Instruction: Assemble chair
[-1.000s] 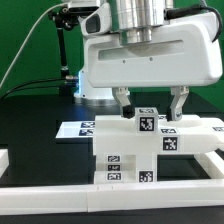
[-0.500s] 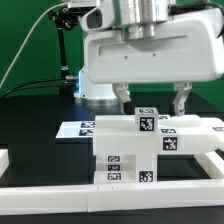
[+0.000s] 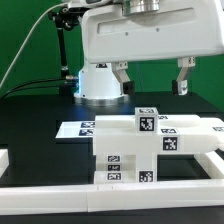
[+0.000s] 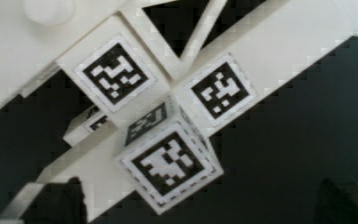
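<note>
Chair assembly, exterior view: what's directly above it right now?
Above the chair assembly hangs only the open gripper, empty and clear of it. The assembly hides the table behind it.

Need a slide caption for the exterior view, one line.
Open gripper hangs above the tagged white chair assembly, clear of it, near the low white rail on the black table.

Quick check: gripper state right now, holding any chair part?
Gripper: open, empty, raised clear above the chair assembly.

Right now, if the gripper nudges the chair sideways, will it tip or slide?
The chair looks stiff: blocky white plastic. It probably slides rather than tips, since its lower block sits broad against the rail. The wide upper panel could catch a push and twist it. The open gripper hangs clear above.
</note>
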Controlling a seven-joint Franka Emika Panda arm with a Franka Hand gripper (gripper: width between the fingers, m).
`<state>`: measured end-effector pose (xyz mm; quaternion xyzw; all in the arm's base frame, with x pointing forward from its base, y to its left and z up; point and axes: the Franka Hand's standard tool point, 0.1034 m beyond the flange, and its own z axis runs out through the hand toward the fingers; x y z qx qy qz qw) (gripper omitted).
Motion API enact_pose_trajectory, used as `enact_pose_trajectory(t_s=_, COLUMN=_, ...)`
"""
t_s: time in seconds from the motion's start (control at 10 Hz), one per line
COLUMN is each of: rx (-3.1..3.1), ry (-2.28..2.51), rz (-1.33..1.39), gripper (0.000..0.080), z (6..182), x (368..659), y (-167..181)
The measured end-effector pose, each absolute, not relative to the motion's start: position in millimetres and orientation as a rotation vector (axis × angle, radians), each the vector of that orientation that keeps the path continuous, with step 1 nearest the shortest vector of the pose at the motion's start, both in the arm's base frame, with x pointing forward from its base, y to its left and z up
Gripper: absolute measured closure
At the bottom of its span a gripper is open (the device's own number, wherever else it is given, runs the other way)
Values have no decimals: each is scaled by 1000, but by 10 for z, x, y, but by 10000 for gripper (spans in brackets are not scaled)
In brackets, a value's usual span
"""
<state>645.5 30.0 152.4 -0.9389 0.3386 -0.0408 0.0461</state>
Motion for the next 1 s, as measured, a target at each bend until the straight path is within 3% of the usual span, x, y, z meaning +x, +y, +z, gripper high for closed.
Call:
enact_pose_trajectory(t_s=0.3, rx=-2868, ry=1023, rz=-127, gripper=151, z=1539, x=6431, y=349)
enact_pose_trajectory(t_s=0.6, rx=-2867, ry=985, rz=-97, gripper=151, z=1669, x=5990, y=718)
enact_pose_trajectory(t_s=0.8, rx=-2885, ry=986, rz=-113, gripper=151, z=1706, x=5982, y=909)
enact_pose_trajectory(t_s=1.0, rx=-2884, ry=983, rz=-110, gripper=151, z=1696, x=5980, y=875)
